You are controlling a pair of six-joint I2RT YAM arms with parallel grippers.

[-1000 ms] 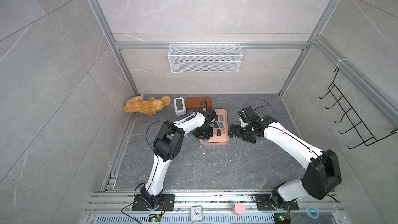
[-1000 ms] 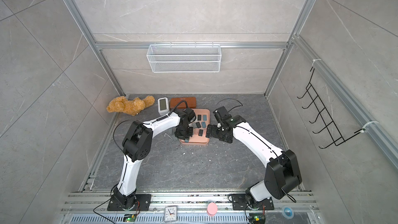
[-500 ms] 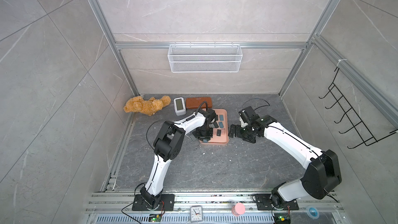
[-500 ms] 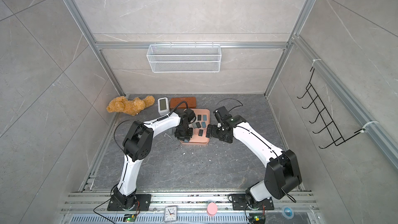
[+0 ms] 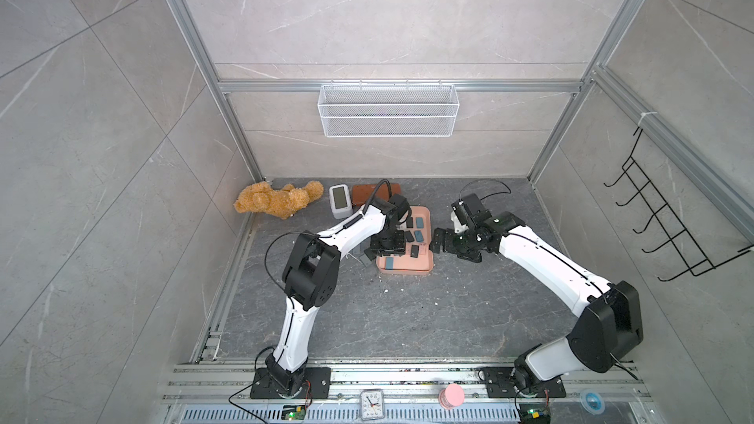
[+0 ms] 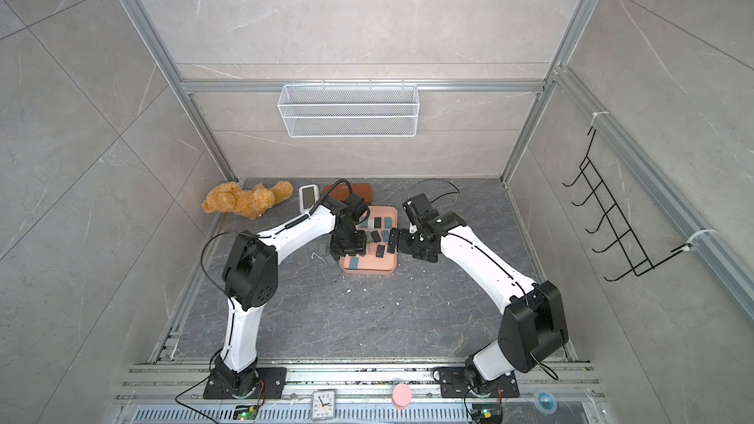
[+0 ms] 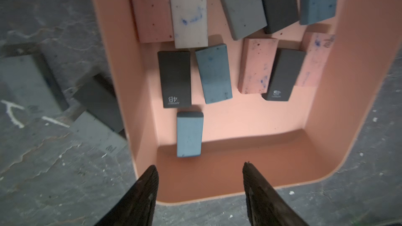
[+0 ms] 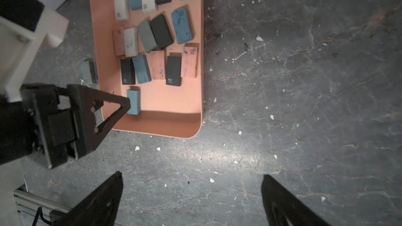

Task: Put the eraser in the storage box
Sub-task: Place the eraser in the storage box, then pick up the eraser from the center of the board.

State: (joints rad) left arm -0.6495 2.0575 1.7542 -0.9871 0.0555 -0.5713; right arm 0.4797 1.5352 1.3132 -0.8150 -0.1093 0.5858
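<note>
Eraser [image 7: 189, 134], blue, lies flat inside storage box [image 7: 348, 83], near end wall. My left pincer [image 7: 199, 165] released, empty, close by it. Best lift straight up, clear of neighbouring blocks [image 7: 175, 79]. My right pincer [image 8: 192, 174] spread wide, empty.

Even overhead light; dim, soft wrist views.

Smooth matt plastic storage box [image 7: 348, 83]; rough stone floor [image 7: 54, 181].

Robot lab cell: aluminium frame [image 5: 391, 86], tiled panels [image 5: 367, 14], mounting rails [image 5: 408, 379].
</note>
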